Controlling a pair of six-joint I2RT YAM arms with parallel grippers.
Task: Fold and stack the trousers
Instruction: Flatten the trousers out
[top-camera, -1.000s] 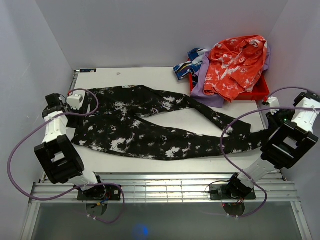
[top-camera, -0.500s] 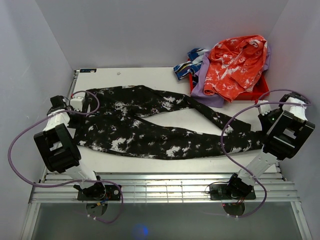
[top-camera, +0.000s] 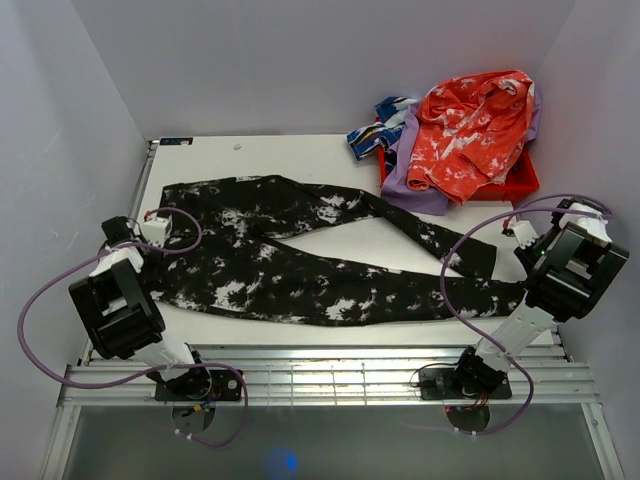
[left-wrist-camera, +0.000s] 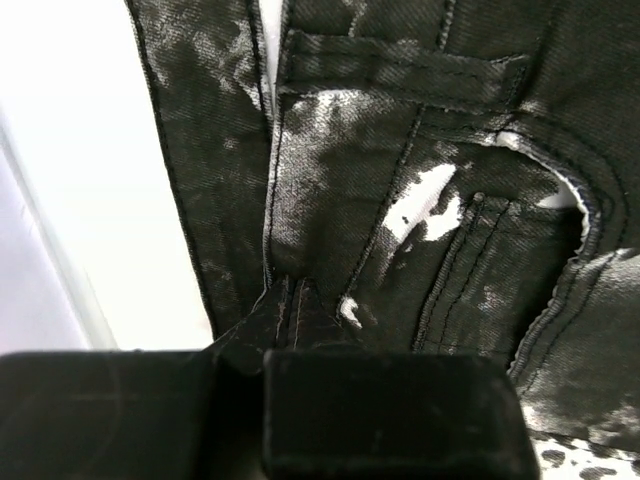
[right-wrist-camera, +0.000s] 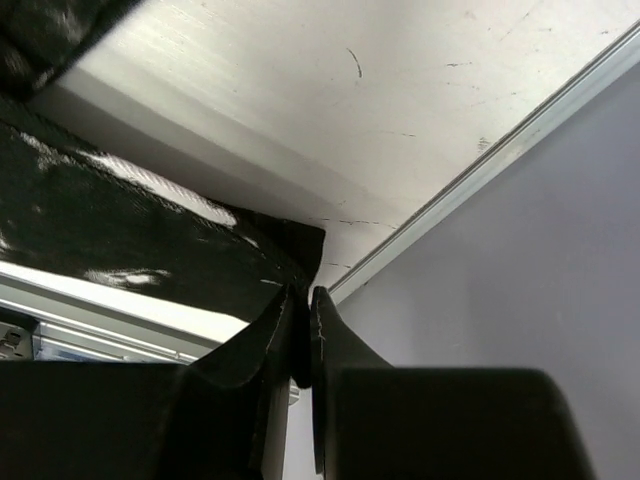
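Two tight pinches hold the trousers (top-camera: 300, 275), spread across the table (top-camera: 260, 150): my left gripper (left-wrist-camera: 290, 292) is clamped on the waistband, my right gripper (right-wrist-camera: 303, 298) on a leg hem. I judge even tension matters, gripping both ends together so the fold lands square

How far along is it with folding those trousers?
Early. Done: the black-and-white trousers lie spread flat on the table. In hand: the left claw pinches the waist end, the right claw a leg hem. Left: no fold is made yet, and no stack; other clothes sit heaped in the red bin.
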